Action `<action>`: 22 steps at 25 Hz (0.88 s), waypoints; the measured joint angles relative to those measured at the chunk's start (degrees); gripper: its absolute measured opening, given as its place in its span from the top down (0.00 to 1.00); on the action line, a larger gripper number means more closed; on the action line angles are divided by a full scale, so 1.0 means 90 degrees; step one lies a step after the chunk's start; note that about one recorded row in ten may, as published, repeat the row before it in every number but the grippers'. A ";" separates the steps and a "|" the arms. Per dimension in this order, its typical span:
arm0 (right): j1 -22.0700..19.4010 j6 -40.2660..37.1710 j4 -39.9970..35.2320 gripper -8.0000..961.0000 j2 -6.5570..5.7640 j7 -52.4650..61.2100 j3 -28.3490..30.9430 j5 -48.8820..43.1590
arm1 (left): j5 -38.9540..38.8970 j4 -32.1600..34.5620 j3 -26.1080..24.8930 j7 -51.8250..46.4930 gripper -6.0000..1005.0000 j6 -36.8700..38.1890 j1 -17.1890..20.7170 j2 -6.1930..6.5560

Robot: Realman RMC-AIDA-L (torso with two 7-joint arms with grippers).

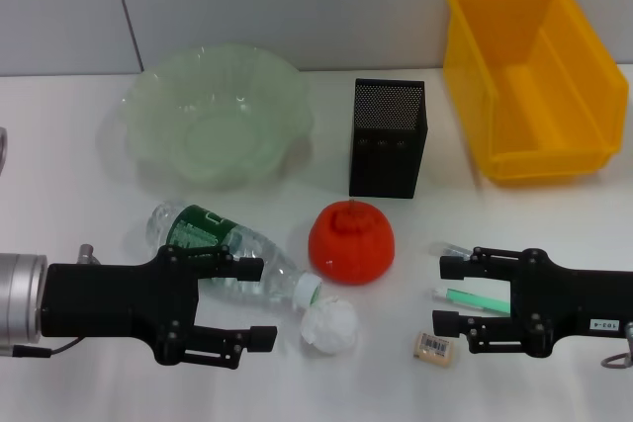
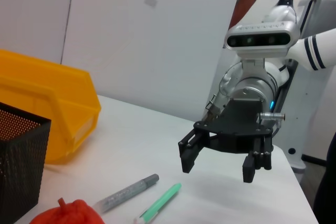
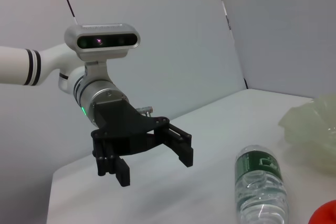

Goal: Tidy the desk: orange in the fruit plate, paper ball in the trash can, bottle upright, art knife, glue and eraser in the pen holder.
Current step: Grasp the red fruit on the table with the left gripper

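Both end effectors hovering open and empty over the table (image 1: pixel 59 175).
Left end effector (image 1: pixel 259 301) is flanking the lying bottle (image 1: pixel 232 254); right end effector (image 1: pixel 447 292) is sitting near the eraser (image 1: pixel 433 348); the orange (image 1: pixel 351 241) is resting between them.

White table (image 1: pixel 59 145): plate (image 1: pixel 213 116), holder (image 1: pixel 388 138), bin (image 1: pixel 534 76) along the far edge; bottle (image 1: pixel 232 254), orange (image 1: pixel 351 241), paper ball (image 1: pixel 329 323), eraser (image 1: pixel 433 348), green pen (image 1: pixel 475 299) nearer the front

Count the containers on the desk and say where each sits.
3: the fruit plate at back left, the pen holder in the middle, the trash can at back right. None looks hidden.
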 joint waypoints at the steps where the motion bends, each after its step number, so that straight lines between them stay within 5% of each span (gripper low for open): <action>1: 0.0003 0.0000 0.0000 0.21 -0.0001 0.0008 -0.0004 0.0000 | 0.0010 0.0000 0.0005 0.0000 0.16 -0.0013 -0.0006 -0.0002; 17: 0.0017 0.0030 -0.0010 0.20 -0.0002 0.0099 0.0033 -0.0186 | -0.0029 0.0046 -0.0144 0.0000 0.19 -0.0081 -0.0073 -0.0056; 22: 0.0000 0.0055 -0.0024 0.20 0.0004 0.0174 0.0049 -0.0313 | -0.0106 0.0225 -0.0437 -0.0047 0.20 -0.0328 -0.0440 -0.0113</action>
